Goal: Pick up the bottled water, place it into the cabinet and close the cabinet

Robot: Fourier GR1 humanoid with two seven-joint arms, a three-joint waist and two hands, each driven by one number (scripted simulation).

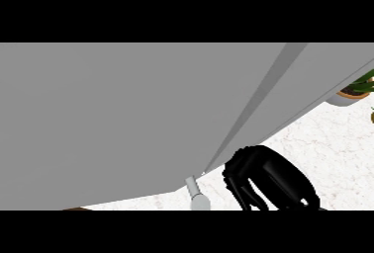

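The broad grey cabinet door (110, 123) fills the view; the black right robot hand (272, 178) sits beside its near edge, above the white marbled surface (329, 148); its grip I cannot tell; the bottled water is hidden, probably inside; closing seems underway; next, push the door shut.

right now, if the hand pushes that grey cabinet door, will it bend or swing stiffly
Probably swings as one stiff piece: the cabinet door looks like a flat, thick slab. Its smooth face may let the right hand slide.

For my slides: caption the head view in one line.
Grey cabinet door fills the frame, its handle low; right hand beside its edge over the marble counter, potted plant far right.
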